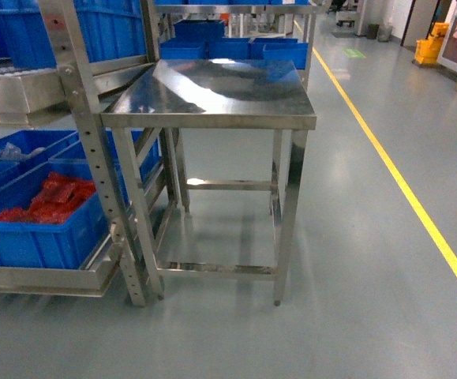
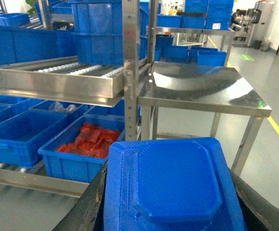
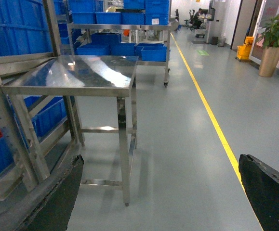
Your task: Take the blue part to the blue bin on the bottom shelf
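A flat blue piece is seen clamped in the left gripper, presumably carried for delivery. The right gripper is spread wide, holding nothing, kept clear. A bin of red parts sits on the bottom shelf, left of the table. No red-capped part is discernible.

Bright overhead light glares off the square stainless steel worktop and glossy grey floor; shadows stay soft, while the head view looks slightly hazy.
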Robot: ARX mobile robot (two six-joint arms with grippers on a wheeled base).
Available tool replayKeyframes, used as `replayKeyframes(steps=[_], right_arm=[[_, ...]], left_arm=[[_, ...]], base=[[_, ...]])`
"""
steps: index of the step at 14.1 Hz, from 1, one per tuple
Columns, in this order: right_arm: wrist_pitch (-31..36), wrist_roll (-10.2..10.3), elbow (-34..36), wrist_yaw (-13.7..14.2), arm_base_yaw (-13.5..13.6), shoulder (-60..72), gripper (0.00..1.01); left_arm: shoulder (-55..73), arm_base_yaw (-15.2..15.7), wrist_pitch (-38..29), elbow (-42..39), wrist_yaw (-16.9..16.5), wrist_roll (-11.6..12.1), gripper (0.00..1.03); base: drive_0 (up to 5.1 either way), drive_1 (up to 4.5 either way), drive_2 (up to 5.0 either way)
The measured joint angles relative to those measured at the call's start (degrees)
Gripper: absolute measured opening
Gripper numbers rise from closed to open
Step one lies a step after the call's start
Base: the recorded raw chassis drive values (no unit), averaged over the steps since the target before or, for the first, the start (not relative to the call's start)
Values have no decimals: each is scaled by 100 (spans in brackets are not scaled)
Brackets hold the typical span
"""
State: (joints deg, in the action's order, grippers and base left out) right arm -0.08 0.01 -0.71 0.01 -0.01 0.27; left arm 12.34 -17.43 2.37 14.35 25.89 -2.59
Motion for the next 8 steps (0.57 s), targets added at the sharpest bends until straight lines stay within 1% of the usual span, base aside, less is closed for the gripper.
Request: replayKeyframes(steps=[8], right_arm=[[-17,0,0,-2,0,0,98]], left_arm=[[-2,0,-13,0,0,0,43]], base=[[-2,419,-423]])
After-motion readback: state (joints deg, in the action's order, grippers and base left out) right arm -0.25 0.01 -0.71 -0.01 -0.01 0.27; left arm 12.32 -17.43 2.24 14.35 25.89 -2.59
